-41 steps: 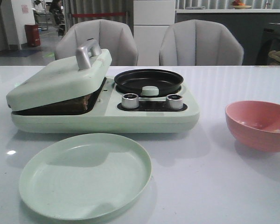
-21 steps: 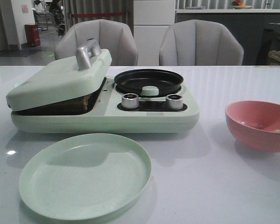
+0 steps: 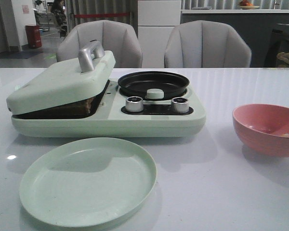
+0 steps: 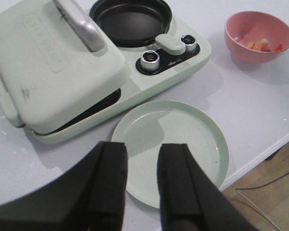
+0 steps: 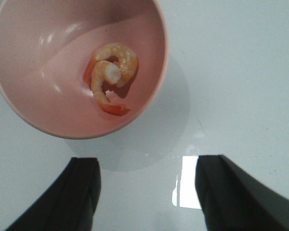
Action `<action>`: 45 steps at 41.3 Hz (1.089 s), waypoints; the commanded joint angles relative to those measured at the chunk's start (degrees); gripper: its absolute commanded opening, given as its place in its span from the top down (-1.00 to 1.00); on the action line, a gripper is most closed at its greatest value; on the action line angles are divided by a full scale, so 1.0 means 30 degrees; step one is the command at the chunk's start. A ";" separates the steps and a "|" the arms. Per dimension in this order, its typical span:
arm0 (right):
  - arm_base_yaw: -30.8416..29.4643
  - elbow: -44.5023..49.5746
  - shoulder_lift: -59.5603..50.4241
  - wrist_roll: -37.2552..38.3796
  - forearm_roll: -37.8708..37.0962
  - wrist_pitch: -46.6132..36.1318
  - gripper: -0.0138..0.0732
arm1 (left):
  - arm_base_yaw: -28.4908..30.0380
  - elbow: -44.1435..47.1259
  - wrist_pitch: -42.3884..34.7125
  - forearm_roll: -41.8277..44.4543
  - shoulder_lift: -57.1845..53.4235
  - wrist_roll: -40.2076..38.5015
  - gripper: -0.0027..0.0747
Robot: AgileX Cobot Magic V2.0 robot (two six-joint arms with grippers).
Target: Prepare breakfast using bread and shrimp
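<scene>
Looking at the front view first: neither arm shows. The breakfast maker [image 3: 106,103] sits on the worktop [image 3: 231,192] with its press lid [image 3: 62,82] propped slightly ajar; something brown, likely the bread [image 3: 89,103], shows in the gap. The frying pan [image 3: 153,83] on the unit looks empty, as does the green plate [image 3: 88,180]. The pink bowl [image 3: 269,129] stands apart from the unit.

Left wrist view: left jaws [image 4: 142,180] stand open a moderate gap, holding nothing, the plate just ahead of them and the lid handle [image 4: 82,26] further ahead.

Right wrist view: right jaws [image 5: 147,192] are wide open and empty, above bare worktop, with the bowl just ahead. Both shrimp [image 5: 111,74] lie curled together inside it.

Judgement: bread loaded, shrimp not yet moved, nothing plated. Most of the task remains.
</scene>
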 commanded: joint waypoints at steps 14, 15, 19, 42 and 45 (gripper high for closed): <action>-0.0137 -0.0572 -0.0682 -0.0118 0.0111 -0.0459 -0.52 | 0.1579 0.0595 -0.1456 -0.0234 -0.2709 -0.0392 0.26; -0.0137 -0.0572 -0.0682 -0.0118 0.0111 -0.0459 -0.52 | 0.1579 0.0595 -0.1456 -0.0234 -0.2709 -0.0392 0.26; -0.0137 -0.0572 -0.0682 -0.0118 0.0111 -0.0459 -0.52 | 0.1579 0.0595 -0.1456 -0.0234 -0.2709 -0.0432 0.27; -0.0137 -0.0983 -0.0295 -0.0375 0.0016 -0.1884 -0.52 | 0.1579 0.0595 -0.1456 -0.0234 -0.2709 -0.0432 0.67; -0.0137 -0.1912 0.0419 -0.0375 -0.0184 -0.1360 -0.52 | 0.1579 0.0595 -0.1456 -0.0234 -0.2709 -0.0432 0.67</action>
